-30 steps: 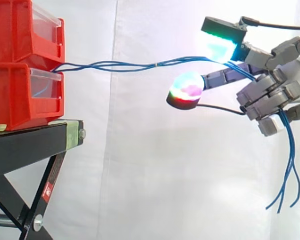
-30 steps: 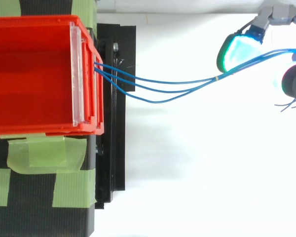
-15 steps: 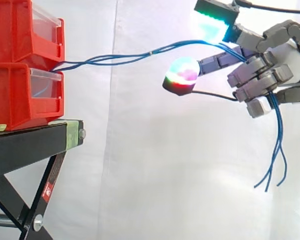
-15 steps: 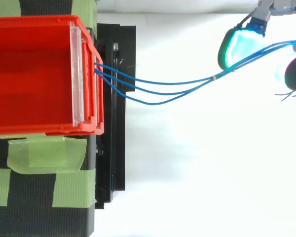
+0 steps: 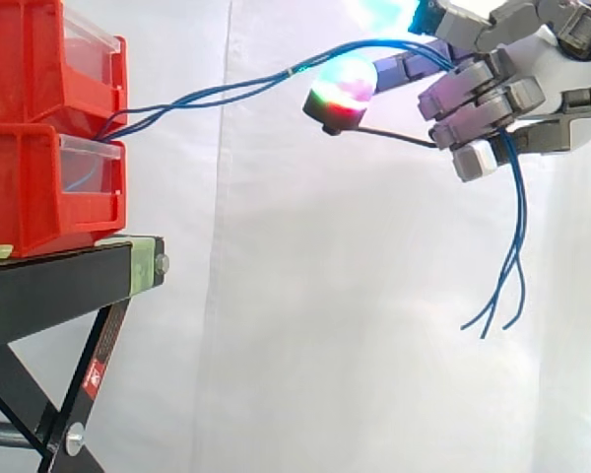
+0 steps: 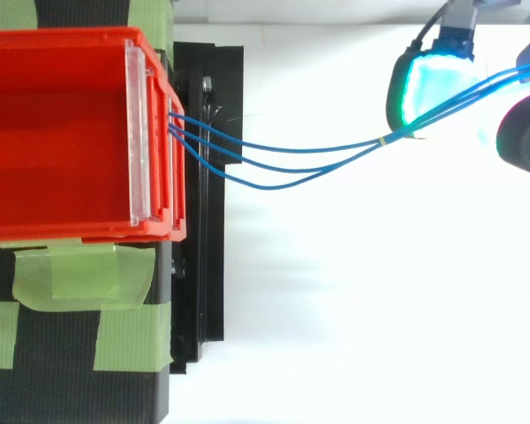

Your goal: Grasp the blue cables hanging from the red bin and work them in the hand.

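Robot hand: grey segmented fingers, glowing cyan and magenta-green pads.

A black stand on slanting legs carried everything, and its flat top was patched with strips of green tape, some of it wrapping the front edge. The lower red bin sat straight on that top, and the upper red bin was stacked on it, each with a clear front panel facing out into the room. From above, the bins stopped just short of the stand's front edge, and a bare black strip showed beside them.
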You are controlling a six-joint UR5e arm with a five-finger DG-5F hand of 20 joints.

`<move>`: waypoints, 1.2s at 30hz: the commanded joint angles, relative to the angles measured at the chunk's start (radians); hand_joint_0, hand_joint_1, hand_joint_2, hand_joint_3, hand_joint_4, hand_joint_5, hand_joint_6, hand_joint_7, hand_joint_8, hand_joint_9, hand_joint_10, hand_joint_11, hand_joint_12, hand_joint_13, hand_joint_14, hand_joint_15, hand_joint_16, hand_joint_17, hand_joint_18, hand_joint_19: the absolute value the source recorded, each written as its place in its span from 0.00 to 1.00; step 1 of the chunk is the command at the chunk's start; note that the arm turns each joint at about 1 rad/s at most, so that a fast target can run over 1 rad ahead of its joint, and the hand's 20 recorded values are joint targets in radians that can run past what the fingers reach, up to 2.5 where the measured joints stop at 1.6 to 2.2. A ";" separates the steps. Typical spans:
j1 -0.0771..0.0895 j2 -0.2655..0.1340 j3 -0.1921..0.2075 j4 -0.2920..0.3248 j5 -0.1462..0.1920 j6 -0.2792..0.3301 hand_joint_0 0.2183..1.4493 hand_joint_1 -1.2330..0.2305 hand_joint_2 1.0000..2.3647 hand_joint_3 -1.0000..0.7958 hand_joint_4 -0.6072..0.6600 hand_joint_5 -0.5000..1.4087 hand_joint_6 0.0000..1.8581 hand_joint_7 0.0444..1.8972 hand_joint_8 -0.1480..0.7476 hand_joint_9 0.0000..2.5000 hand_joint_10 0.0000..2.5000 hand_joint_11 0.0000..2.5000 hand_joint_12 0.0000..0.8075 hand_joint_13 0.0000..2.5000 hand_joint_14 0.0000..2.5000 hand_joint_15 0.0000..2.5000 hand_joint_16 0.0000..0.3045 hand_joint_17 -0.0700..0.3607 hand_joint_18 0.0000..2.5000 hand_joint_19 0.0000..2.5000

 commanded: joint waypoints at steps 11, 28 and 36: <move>0.002 0.000 0.000 0.031 0.006 -0.040 0.56 0.42 0.01 0.16 0.56 0.30 0.39 0.61 0.58 0.71 1.00 1.00 0.53 0.73 1.00 0.52 0.50 0.43 0.99 0.21; -0.001 0.000 0.000 0.031 0.020 -0.071 0.52 0.44 0.00 0.06 0.59 0.32 0.38 0.62 0.58 0.71 1.00 1.00 0.54 0.73 1.00 0.53 0.52 0.44 0.99 0.20; -0.001 0.000 0.000 0.039 0.044 -0.080 0.55 0.43 0.01 0.13 0.57 0.39 0.32 0.66 0.58 0.72 1.00 1.00 0.51 0.72 1.00 0.52 0.48 0.42 0.99 0.21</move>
